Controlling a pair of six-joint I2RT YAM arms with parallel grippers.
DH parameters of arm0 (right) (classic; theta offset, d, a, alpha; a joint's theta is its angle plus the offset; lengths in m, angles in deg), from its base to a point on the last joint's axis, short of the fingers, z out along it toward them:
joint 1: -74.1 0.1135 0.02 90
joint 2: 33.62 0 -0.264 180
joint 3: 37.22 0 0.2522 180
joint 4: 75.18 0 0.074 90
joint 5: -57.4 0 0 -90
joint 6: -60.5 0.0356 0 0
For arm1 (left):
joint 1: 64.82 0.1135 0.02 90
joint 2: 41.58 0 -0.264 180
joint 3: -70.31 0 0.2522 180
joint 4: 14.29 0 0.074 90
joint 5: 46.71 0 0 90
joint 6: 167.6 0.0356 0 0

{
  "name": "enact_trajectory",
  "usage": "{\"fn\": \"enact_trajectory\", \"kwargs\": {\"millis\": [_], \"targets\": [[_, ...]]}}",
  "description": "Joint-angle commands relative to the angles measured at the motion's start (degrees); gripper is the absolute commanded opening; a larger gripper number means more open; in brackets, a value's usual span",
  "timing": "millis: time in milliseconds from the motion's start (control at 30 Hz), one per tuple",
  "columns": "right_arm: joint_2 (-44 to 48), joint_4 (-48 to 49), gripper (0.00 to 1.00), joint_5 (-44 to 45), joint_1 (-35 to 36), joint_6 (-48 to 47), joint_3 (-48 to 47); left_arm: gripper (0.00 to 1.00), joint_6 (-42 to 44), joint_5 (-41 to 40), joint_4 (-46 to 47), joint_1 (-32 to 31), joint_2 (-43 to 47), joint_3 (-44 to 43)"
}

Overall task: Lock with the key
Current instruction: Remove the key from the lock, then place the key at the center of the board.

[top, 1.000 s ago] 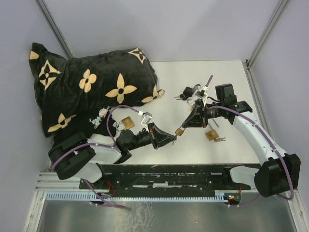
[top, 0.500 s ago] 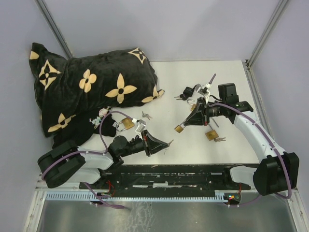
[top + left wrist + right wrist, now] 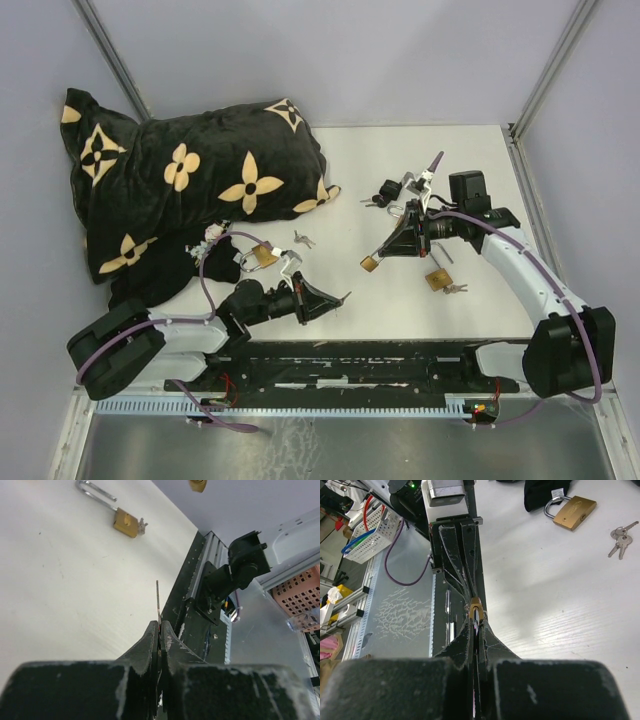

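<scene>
Thin metal key [image 3: 157, 600], boxy brass padlock [image 3: 476, 608]

I work on a white table [image 3: 480, 170] boxed by plain pale-lilac walls [image 3: 350, 60] behind and either side of it, aluminium posts [image 3: 107, 50] at its far corners, black flower-print cushion [image 3: 190, 180] on its left part, black rail [image 3: 380, 360] and grey metal sheet [image 3: 300, 440] along its near edge, even light.

Robotics lab, aluminium frame posts [image 3: 108, 48], slotted mounting rail [image 3: 330, 407], pink storage crate [image 3: 300, 591]
</scene>
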Motion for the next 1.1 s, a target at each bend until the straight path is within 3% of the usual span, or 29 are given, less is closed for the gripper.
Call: {"fn": "enact_trajectory", "kwargs": {"millis": [0, 167, 600, 833, 1067], "targets": [[-1.0, 3.7, 0.02, 1.2, 0.0, 2.3, 0.6, 0.03, 2.5, -0.6, -5.2, 1.4, 1.2, 0.0], [-2.8, 5.9, 0.02, 3.1, 0.0, 4.5, 1.4, 0.03, 1.3, 0.9, -10.0, 4.1, 1.2, -0.5], [-12.3, 10.9, 0.03, 9.2, 3.1, 10.4, 3.0, 0.05, -0.8, 14.0, -15.2, 12.4, -6.1, -2.5], [-19.0, 12.4, 0.03, 11.8, 5.4, 12.3, 2.5, 0.09, 0.5, 14.3, -17.8, 14.6, -11.8, -4.8], [-25.5, 15.3, 0.03, 13.7, 7.3, 16.5, 1.9, 0.14, 4.9, 12.7, -26.5, 15.5, -18.5, -11.9]]}}
